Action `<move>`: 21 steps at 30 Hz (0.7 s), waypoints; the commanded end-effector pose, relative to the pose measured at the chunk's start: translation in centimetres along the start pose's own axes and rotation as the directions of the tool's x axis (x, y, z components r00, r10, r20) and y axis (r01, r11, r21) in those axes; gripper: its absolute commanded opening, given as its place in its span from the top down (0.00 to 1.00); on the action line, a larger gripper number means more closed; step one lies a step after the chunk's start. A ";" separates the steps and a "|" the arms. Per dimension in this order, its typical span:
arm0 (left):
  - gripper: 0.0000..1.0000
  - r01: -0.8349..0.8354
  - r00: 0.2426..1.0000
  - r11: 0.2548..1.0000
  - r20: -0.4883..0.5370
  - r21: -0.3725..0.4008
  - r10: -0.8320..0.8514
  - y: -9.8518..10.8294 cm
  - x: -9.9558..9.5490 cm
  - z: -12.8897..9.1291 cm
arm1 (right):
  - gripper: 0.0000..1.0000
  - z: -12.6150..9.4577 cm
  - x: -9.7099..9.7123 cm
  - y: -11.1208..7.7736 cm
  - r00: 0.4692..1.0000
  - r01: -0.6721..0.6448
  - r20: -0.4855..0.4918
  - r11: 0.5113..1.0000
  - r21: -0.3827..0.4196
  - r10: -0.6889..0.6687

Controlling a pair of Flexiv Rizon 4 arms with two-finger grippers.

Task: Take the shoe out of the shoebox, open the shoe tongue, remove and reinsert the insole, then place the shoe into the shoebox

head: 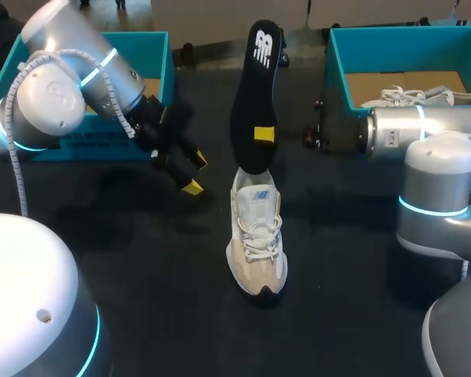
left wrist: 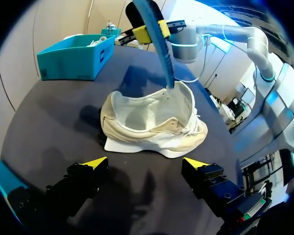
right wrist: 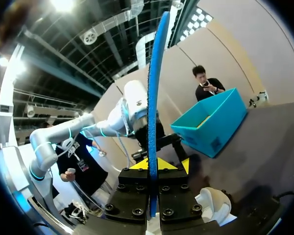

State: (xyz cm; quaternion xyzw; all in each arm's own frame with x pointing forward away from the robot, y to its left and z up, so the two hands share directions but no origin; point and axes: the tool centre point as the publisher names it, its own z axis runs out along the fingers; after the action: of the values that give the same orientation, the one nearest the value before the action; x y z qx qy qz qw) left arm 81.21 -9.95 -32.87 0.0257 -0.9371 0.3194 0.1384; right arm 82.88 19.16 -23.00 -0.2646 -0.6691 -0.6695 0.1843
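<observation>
A white and beige shoe (head: 256, 245) stands on the dark table, toe toward the front edge. A black insole (head: 255, 94) is held upright over its heel, its lower end at the shoe's opening (left wrist: 170, 87). My right gripper (head: 264, 134) is shut on the insole around its middle; in the right wrist view the blue-edged insole (right wrist: 153, 98) rises between the closed fingers (right wrist: 154, 164). My left gripper (head: 195, 174) hangs open to the left of the shoe. In the left wrist view the shoe (left wrist: 152, 122) lies ahead of the open left gripper (left wrist: 146, 164), untouched.
A teal shoebox (head: 137, 47) stands at the back left behind my left arm. A second teal shoebox (head: 337, 71) at the back right holds another white shoe (head: 424, 96). My right arm (head: 424, 129) lies across in front of it.
</observation>
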 end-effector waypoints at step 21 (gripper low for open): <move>0.00 -0.006 1.000 0.999 0.009 -0.039 0.006 -0.8 -0.1 -0.3 | 1.00 2.3 -3.9 -2.0 0.995 -0.010 -0.102 1.000 0.007 0.011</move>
State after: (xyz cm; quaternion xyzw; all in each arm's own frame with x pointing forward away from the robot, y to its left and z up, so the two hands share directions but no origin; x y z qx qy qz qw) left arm 81.49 -10.39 -32.22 0.0216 -0.9435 0.3024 0.1336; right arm 84.28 20.55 -26.44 -0.2384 -0.6596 -0.6789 0.2172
